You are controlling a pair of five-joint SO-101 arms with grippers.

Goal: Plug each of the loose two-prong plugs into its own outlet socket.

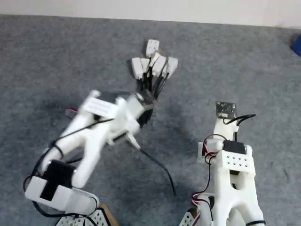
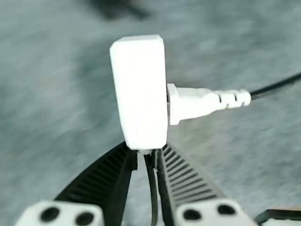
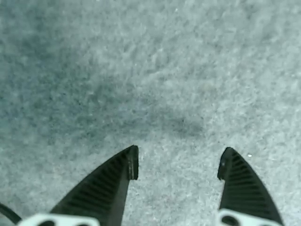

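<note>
A grey mat (image 1: pixel 56 56) lies under everything. The left arm (image 1: pixel 89 141) stretches across it, and the right arm (image 1: pixel 235 174) stands off to the side. The right pincer (image 3: pixel 178 162) gapes wide over the mat. Just ahead of the left pincer (image 2: pixel 149 159), in the high view, sits a bunch of white sockets (image 1: pixel 153 63), well apart from the right arm. Directly beyond the left pincer's tips, touching them, a white socket block (image 2: pixel 140 89) stands upright. A white two-prong plug (image 2: pixel 193 102) is seated in its side face, and a black lead (image 2: pixel 275 87) trails away from the plug. This pincer is narrowed to a slit, clamped on a thin black cord (image 2: pixel 153 197) that runs between its fingers. A loose black cable (image 1: pixel 160 169) lies behind it, between the arms
</note>
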